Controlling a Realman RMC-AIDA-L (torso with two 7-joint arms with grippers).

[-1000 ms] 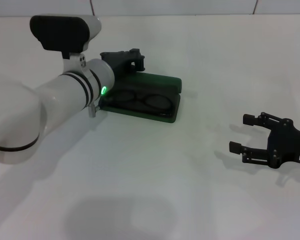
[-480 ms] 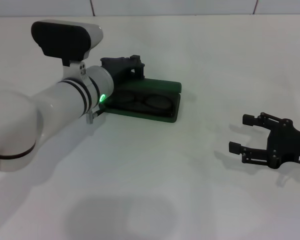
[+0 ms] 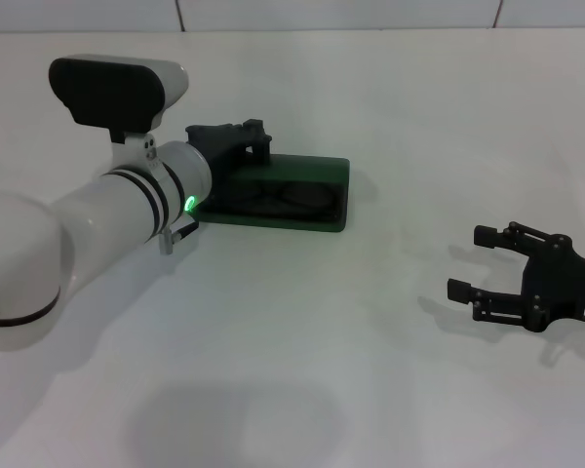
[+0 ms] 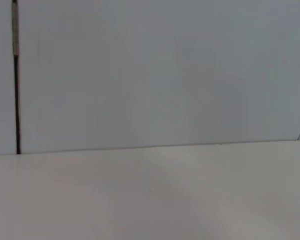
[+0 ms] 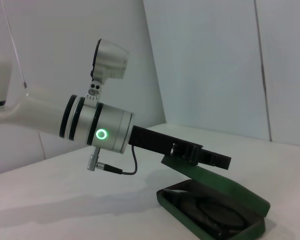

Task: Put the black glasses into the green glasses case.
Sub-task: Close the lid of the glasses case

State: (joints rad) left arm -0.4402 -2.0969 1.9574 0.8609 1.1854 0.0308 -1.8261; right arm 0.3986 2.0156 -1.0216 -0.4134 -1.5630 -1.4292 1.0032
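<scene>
Left tool [image 3: 258, 136], opening unclear, on the green glasses case [image 3: 317, 210] lid, black glasses [image 3: 278, 198] inside below, right tool [image 3: 468, 261] open, well apart.

The left gripper [image 3: 258, 136] on the green glasses case [image 3: 324, 200] lid blocks its far-left side; elsewhere the table [image 3: 370, 370] lies open.

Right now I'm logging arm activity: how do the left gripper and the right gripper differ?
The left gripper reaches over the green glasses case, pressing on its half-lowered lid; the right gripper rests apart on the table, touching nothing. The right gripper is plainly open; the left's opening can't be judged. Both are black.
</scene>
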